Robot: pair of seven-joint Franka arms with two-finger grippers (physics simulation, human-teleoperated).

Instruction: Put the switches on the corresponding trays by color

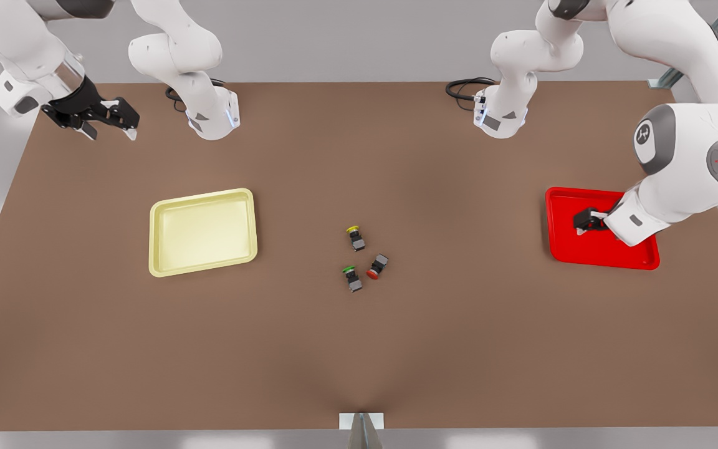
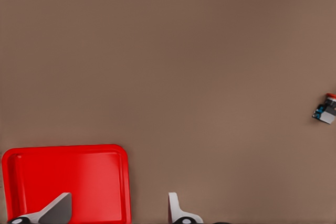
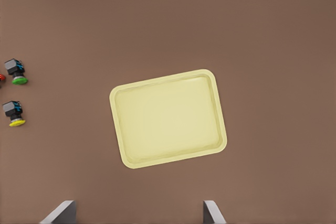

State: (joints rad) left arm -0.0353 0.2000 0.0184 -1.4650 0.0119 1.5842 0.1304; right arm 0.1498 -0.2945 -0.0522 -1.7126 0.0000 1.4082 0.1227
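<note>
Brown tabletop (image 1: 359,349) carries everything. Red tray (image 1: 602,252) sits at the front view's right; pale yellow tray (image 1: 203,232) at the front view's left, nothing in it. Between them, near table centre, lie 3 small switches, all on bare table & in neither tray: yellow-capped switch (image 1: 355,237) farthest back, green-capped switch (image 1: 351,278) & red-capped switch (image 1: 377,266) just beside each other, nearer the camera.

Left gripper (image 1: 586,223) hangs high over the red tray, at its end nearer the switches; fingers spread wide w/ nothing between them. Its wrist view shows one fingertip over the red tray (image 2: 68,179), the other over bare table, red-capped switch (image 2: 325,109) well apart.

Right gripper (image 1: 110,128) is up high at the back corner on the front view's left, well apart from the yellow tray; fingers wide apart, nothing held. Its wrist view looks down on the yellow tray (image 3: 168,118), w/ green-capped switch (image 3: 16,71) & yellow-capped switch (image 3: 12,113) off to one side.
</note>
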